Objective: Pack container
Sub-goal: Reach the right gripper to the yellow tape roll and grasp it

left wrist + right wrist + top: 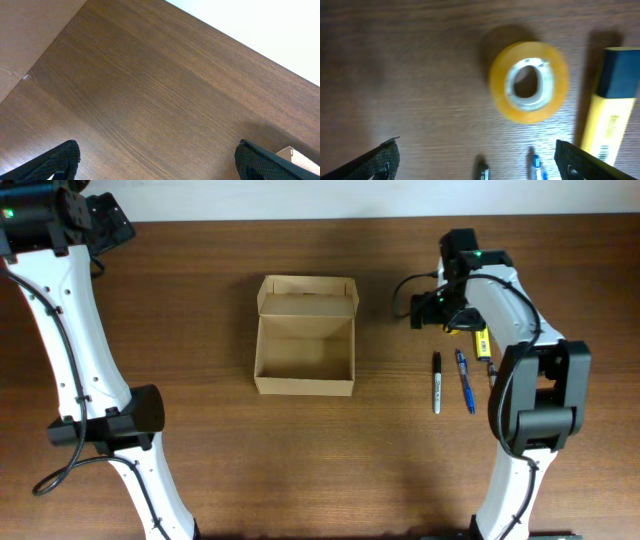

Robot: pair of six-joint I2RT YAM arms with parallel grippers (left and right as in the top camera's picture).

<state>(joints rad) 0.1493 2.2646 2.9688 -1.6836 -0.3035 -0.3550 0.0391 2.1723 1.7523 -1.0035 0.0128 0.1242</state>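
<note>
Presently in hand: the right gripper (477,146) hangs over a yellow tape roll (529,82), probably the first thing to go into the container (305,350); nothing is picked up yet.
Right claw: spread wide and empty, one finger at each lower corner of the wrist view.
Left claw: the left gripper (156,150) is also spread wide and empty, over bare table (200,480) at the far left, well apart from the container.
Container: in the middle of the table, lid flap folded back on the far side, inside empty (so room is no problem).
To do it well: the roll lies flat and off-centre to the claw, so I would first centre above it, then descend with one finger in the hole and one outside; a grip on the rounded rim may slip.
Around: a yellow and blue stick (610,115) lies just beside the roll; a black marker (436,382) and a blue pen (465,380) lie side by side, nearer the arm's base.
In the way: the stick is close, so a finger may push it; nothing lies between the roll and the container.
</note>
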